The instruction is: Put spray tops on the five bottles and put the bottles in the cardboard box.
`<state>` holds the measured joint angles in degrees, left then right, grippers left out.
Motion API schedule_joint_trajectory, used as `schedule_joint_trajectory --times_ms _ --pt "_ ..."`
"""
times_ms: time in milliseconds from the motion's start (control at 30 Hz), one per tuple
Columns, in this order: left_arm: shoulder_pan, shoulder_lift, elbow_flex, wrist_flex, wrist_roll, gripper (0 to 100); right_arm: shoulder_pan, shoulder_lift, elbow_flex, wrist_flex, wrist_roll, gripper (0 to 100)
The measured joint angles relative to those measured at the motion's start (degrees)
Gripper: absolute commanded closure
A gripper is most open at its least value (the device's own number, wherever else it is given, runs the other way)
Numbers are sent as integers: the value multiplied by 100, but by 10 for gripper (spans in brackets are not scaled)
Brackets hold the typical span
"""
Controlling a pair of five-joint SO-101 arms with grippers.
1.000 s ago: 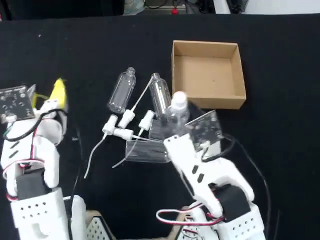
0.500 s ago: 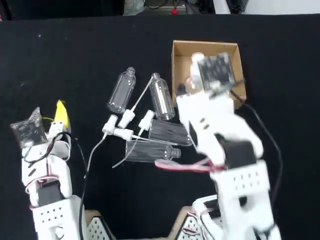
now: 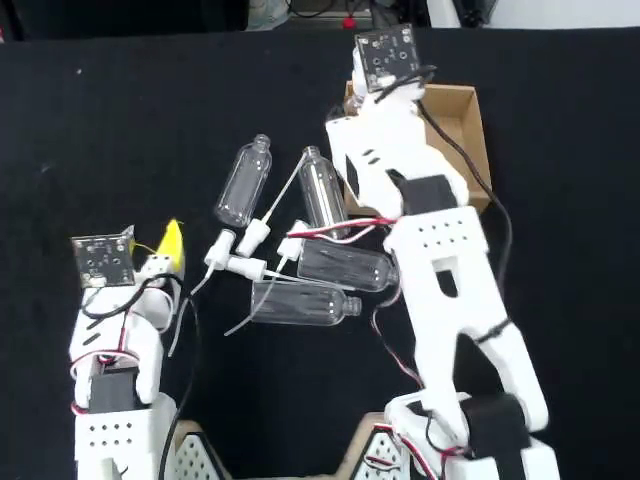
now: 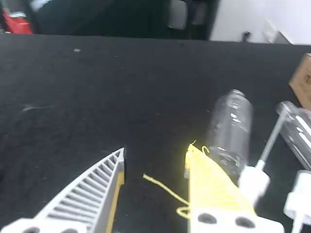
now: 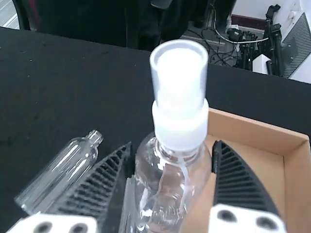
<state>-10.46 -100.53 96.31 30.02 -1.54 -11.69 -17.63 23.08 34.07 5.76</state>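
Holding a clear plastic bottle (image 5: 167,194) fitted with a white spray top (image 5: 179,92), the right gripper (image 5: 172,145) has its two black ribbed fingers (image 5: 104,187) closed against the bottle's shoulders, one on each side. The bottle is upright with its top pointing up. It sits at a corner of the shallow brown cardboard box (image 5: 265,145). Whether it is over the inside or just short of the wall, I cannot tell. In the high view the right arm (image 3: 430,200) is stretched out over the left part of the box.

Left gripper (image 4: 155,150): part open, one white finger and one yellow finger (image 4: 209,184), with nothing between them but the black table cloth (image 4: 97,87). It is at the front-left of the table, well apart from the box. It is near the leftmost loose top and not touching it.

On the cloth between the two arms lie four clear uncapped bottles, all on their sides:
- far-left bottle (image 3: 245,182), neck toward the far edge
- far-right bottle (image 3: 322,192), neck toward the far edge, just beside the box's left wall
- third bottle (image 3: 345,265), partly under the right arm
- fourth bottle (image 3: 300,303), just beside the third and nearly parallel to it, neck toward the right arm

Four loose white spray heads (image 3: 255,236) with thin dip tubes lie clustered between the far pair and the near pair. One tube runs up between the two far bottles. Another trails toward the left arm.
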Motion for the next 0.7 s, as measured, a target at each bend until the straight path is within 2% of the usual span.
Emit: schedule_joint_trajectory --times_ms 167,467,700 --pt "105 0 0 9 0 805 281 123 44 -659 0 769" --pt "141 0 0 9 0 805 422 545 985 -2936 0 769" --pt "149 0 0 9 0 805 580 1653 923 -3596 0 769"
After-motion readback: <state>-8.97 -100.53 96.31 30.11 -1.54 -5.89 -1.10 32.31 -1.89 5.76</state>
